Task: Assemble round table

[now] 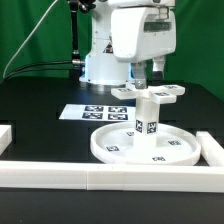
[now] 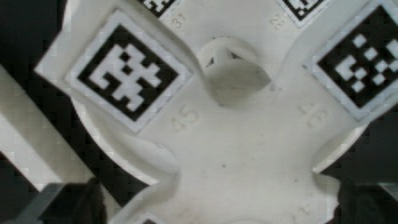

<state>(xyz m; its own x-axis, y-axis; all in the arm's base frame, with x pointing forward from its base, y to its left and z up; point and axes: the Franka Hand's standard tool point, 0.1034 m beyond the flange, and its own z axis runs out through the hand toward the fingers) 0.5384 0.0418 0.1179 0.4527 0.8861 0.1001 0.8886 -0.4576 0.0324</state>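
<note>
The large rimmed round disc [image 1: 140, 150] lies flat on the table near the front. The short square-sided leg [image 1: 148, 115] stands upright at its centre. The cross-shaped base piece [image 1: 152, 93] sits on top of the leg and fills the wrist view [image 2: 222, 150] with its tags. My gripper [image 1: 148, 74] hangs directly over the base piece. Its dark fingers [image 2: 71, 203] show at the two lower corners, spread wide on either side of the piece's narrow part. A dark gap shows on one side, so it stands open.
The marker board [image 1: 92, 112] lies flat behind the disc, toward the exterior view's left. Long white border rails run along the front [image 1: 100, 178] and stand at the right [image 1: 212, 150] and left [image 1: 5, 137]. The arm's base [image 1: 100, 65] stands behind.
</note>
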